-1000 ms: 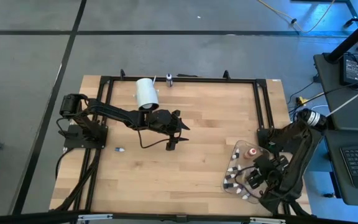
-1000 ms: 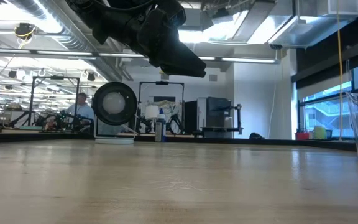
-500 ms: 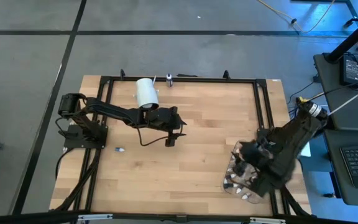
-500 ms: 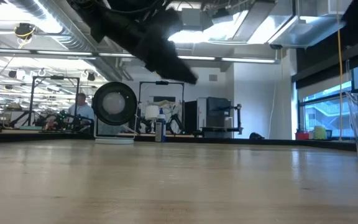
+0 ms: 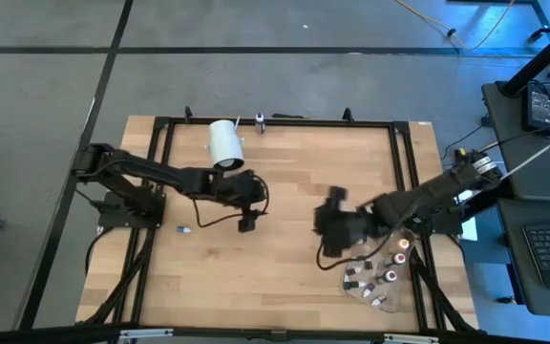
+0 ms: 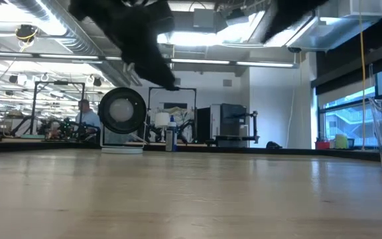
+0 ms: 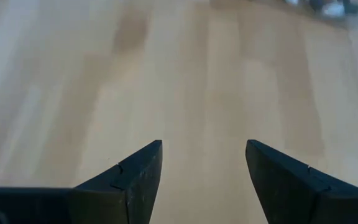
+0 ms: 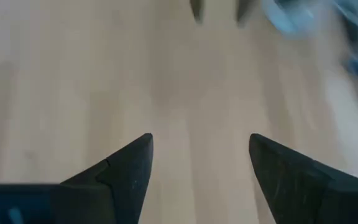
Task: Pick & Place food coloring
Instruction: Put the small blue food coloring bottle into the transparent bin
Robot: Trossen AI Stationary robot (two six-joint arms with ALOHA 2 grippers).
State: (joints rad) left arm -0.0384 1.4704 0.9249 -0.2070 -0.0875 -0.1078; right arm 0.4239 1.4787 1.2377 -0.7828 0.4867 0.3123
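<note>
Left gripper near table centre, jaws apart, nothing between them. Right gripper just toward three o'clock of it, jaws likewise apart and empty. Food coloring clustered in clear tray at five o'clock; one stray bottle at nine o'clock, another at twelve o'clock on far rail, beside white cylinder. Likely risk: both arms converging mid-table, colliding; tiny bottles tipping or slipping under imprecise pinch.

Tiny food coloring bottles stand clustered near the table's right edge.
</note>
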